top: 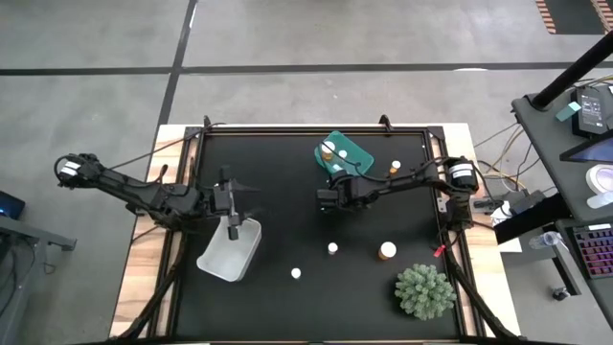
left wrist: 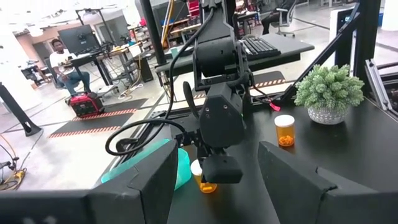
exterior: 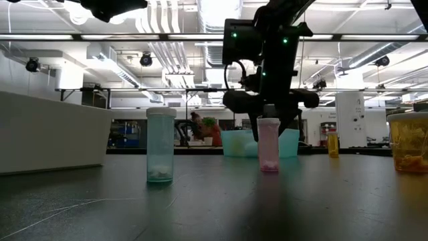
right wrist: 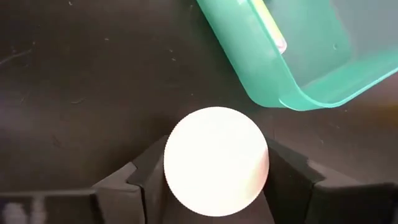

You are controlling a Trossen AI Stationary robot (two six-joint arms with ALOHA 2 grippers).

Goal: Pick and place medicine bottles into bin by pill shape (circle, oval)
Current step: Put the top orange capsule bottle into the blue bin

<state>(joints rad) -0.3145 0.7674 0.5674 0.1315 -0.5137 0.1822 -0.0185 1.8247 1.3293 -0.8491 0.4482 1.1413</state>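
Overhead, right gripper (top: 330, 198) at frame centre, just below green bin (top: 347, 153); left gripper (top: 233, 227) over white bin (top: 230, 254), fingers open, empty. Loose bottles (top: 387, 251) lower right on worktop (top: 278, 172). Right wrist: fingers (right wrist: 146, 171) flank white cap (right wrist: 216, 161), touching both sides, gripping bottle.

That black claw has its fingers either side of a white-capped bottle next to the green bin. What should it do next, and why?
Probably finish closing, then lift. The right tool has a finger on each side of the white-capped bottle, which stands on the table beside the green bin, not yet inside.
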